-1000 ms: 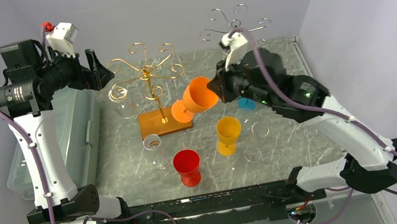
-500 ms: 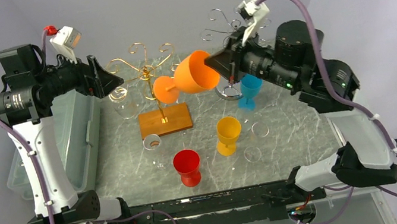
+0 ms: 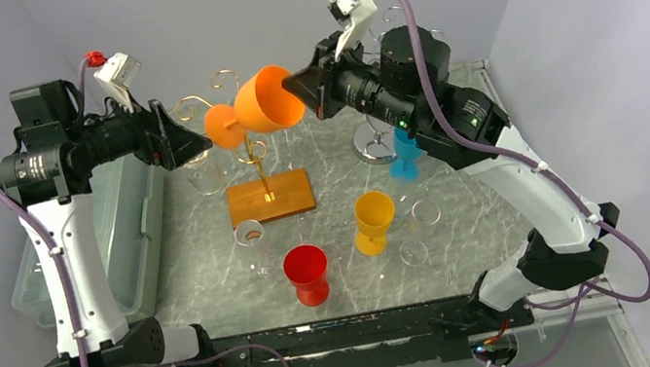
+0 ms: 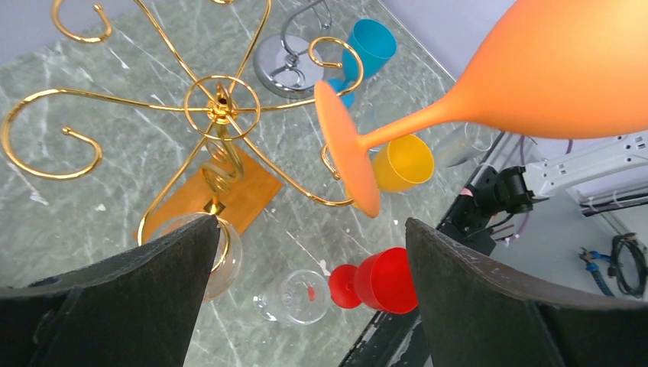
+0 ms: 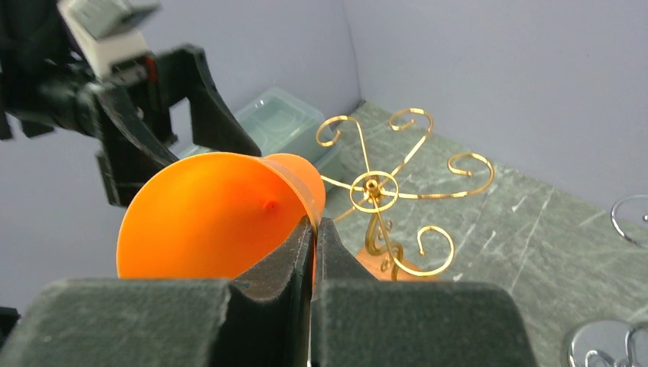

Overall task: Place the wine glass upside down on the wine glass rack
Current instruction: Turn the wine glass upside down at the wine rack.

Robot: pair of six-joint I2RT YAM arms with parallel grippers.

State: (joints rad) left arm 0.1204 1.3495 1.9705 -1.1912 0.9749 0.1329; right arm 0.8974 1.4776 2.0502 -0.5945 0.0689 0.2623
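Note:
My right gripper (image 3: 306, 85) is shut on the rim of an orange wine glass (image 3: 264, 101) and holds it on its side in the air above the gold rack (image 3: 239, 118), foot (image 3: 222, 127) pointing left. The glass shows in the left wrist view (image 4: 550, 76) and the right wrist view (image 5: 214, 214). The gold rack has curled arms on a wooden base (image 3: 269, 197); a clear glass (image 3: 198, 169) hangs from one arm. My left gripper (image 3: 188, 138) is open and empty, just left of the glass's foot.
On the table stand a red glass (image 3: 306, 273), a yellow glass (image 3: 373, 220), a blue glass (image 3: 406, 153) and clear glasses (image 3: 249, 235). A silver rack (image 3: 376, 144) stands at the back right. A clear plastic bin (image 3: 124, 215) lies at the left.
My right arm has lifted the orange glass up and to the left, from mid-table to above the gold rack. My left gripper has shifted slightly right toward the glass's foot.

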